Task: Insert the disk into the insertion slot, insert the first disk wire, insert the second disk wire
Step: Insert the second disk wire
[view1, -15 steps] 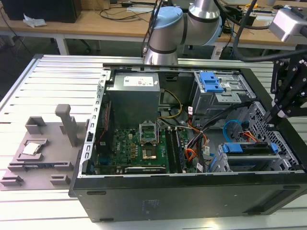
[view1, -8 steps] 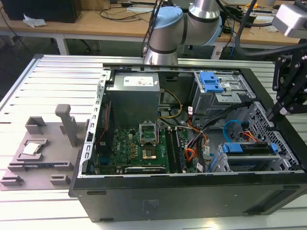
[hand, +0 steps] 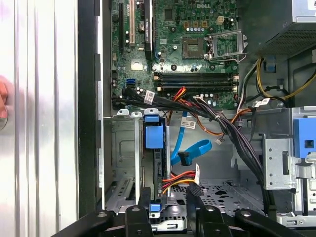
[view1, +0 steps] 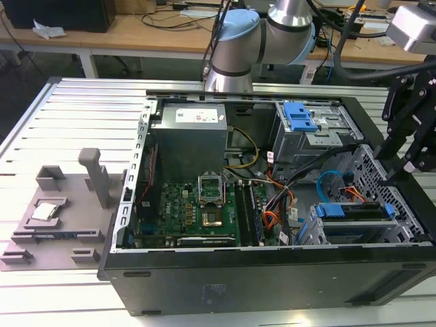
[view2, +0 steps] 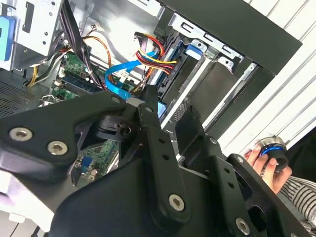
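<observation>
Robot arm (view1: 231,68) at twelve o'clock in the exterior view: silver-grey tubes and rounded joints, one closed by a pale blue cap (view1: 238,24). Black cables (view1: 338,41) loop from it toward two o'clock. In the second wrist view, the end effector (view2: 169,112) is matt black, its flat linkage bars pinned with silver hex screws (view2: 176,201).

your surroundings: ribbed aluminium table (view1: 75,116) with long parallel slots, wooden bench (view1: 136,30) behind it on white legs (view1: 88,65), cables (view1: 177,17) and crumpled paper (view1: 48,30) on its top, dark box (view1: 61,13) at the exterior view's left, dim floor (view1: 34,68) beneath
</observation>
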`<action>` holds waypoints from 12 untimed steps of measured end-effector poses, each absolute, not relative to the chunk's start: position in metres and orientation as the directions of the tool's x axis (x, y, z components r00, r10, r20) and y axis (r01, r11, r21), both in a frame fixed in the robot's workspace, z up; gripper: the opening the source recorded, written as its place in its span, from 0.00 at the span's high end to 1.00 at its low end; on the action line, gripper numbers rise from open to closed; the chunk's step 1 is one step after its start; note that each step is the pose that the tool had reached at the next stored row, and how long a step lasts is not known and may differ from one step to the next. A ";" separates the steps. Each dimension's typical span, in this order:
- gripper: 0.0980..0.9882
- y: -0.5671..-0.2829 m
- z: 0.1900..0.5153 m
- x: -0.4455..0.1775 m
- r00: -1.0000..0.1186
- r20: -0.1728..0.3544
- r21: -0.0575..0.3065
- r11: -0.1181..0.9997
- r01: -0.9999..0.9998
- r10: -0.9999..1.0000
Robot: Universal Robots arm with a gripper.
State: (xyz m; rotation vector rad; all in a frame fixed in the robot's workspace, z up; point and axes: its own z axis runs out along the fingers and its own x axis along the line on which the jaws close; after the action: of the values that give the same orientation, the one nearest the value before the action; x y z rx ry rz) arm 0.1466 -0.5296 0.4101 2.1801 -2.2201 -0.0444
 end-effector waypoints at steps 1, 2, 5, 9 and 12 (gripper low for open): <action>0.64 -0.525 0.410 0.147 -0.018 0.001 0.041 0.018 -0.999 -1.000; 0.64 -0.522 0.410 0.147 -0.018 0.001 0.041 0.018 -0.999 -1.000; 0.64 -0.522 0.410 0.144 -0.018 0.001 0.041 0.018 -0.999 -1.000; 0.64 -0.522 0.409 0.137 -0.018 0.001 0.041 0.018 -0.999 -1.000; 0.64 -0.522 0.409 0.134 -0.018 0.001 0.041 0.018 -0.999 -1.000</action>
State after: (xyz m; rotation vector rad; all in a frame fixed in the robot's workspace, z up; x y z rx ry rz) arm 0.1338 -0.5220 0.4090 2.1804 -2.2202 -0.0449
